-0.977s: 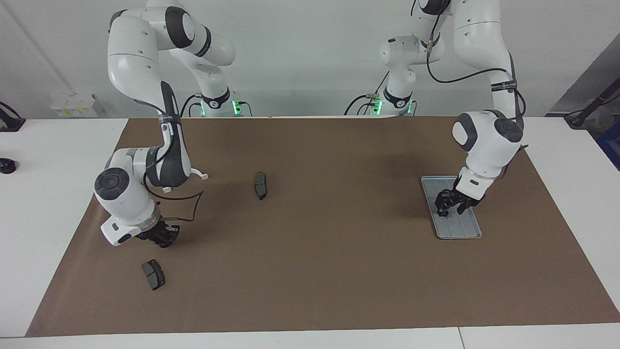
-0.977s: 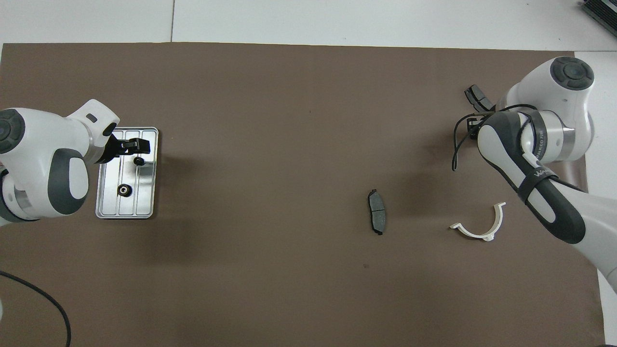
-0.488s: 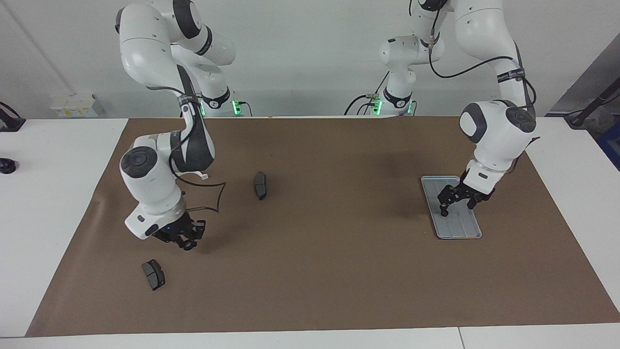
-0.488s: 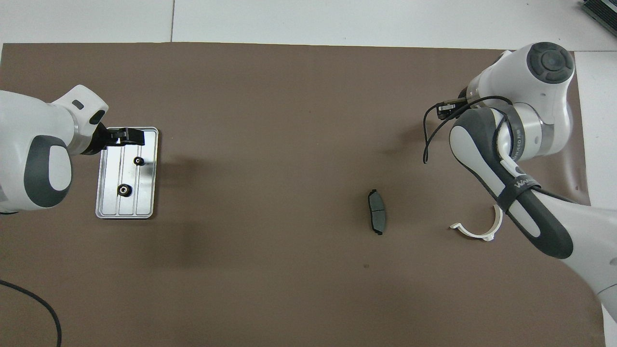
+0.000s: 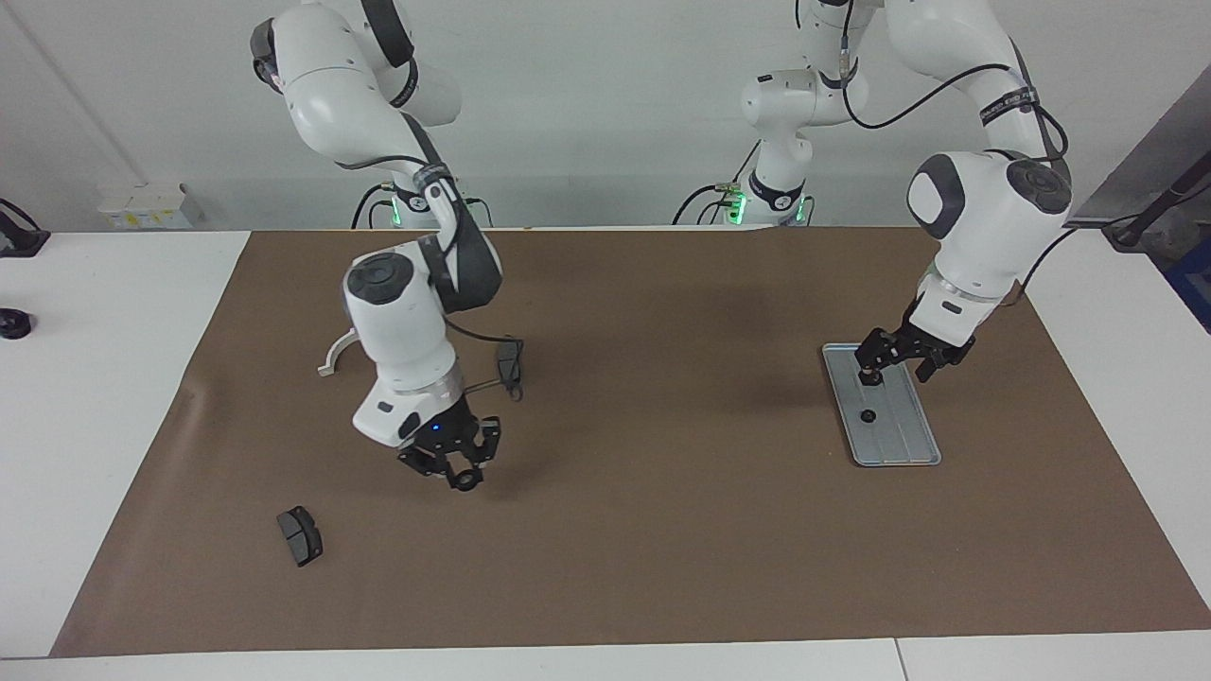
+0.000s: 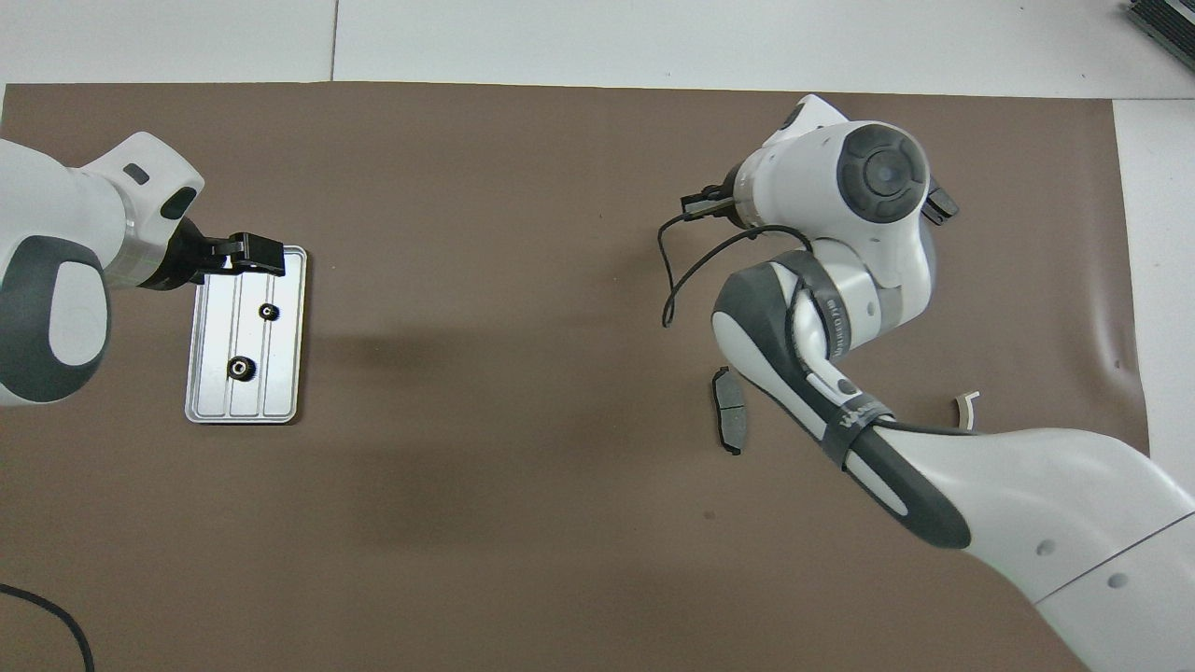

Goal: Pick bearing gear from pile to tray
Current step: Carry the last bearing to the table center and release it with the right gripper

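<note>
Brown mat [image 5: 662,530] over the table, silver tray [image 5: 903,445] at the left arm's end holding two small black gears [image 6: 243,369], left gripper [image 5: 894,364] over the tray with jaws spread and empty, right gripper [image 5: 461,465] raised over bare mat pinching a small black gear [image 5: 465,481], dark pad [image 5: 300,535] toward the right arm's end.

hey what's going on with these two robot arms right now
They are sorting small gears onto the tray. Two black gears already lie in it, and the left gripper hangs open above it. The right gripper holds a small black ring-shaped piece, in the air over the brown mat. A dark grey pad lies on the mat.
</note>
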